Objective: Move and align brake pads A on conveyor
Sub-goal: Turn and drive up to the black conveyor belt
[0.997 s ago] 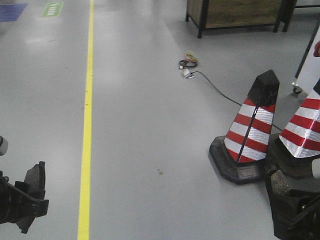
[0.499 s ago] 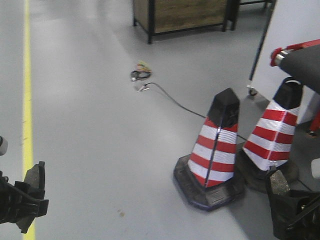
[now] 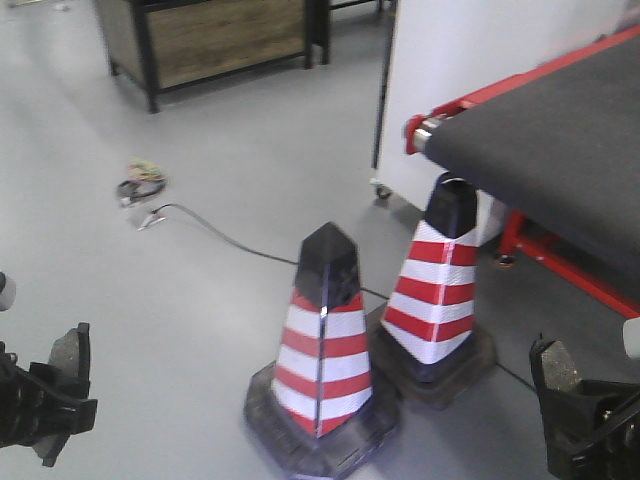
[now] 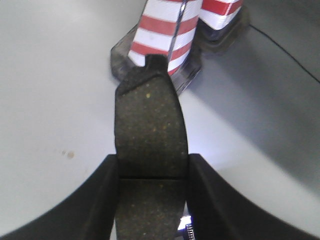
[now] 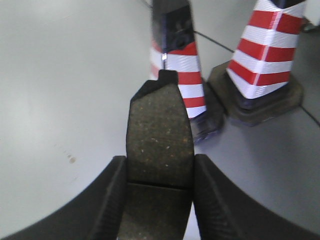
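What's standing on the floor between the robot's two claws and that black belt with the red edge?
Two red-and-white striped cones stand between the grippers and the conveyor, as the front view shows.

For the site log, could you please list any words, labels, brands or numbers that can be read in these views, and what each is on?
None can be read.
The traffic cones carry only red and white stripes.
The brake pads in the left and right end effectors show no markings.
The conveyor and wooden cabinet show no lettering.

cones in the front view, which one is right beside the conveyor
The farther cone, on the right; its black top sits just under the conveyor end. The nearer cone stands out on the open floor.
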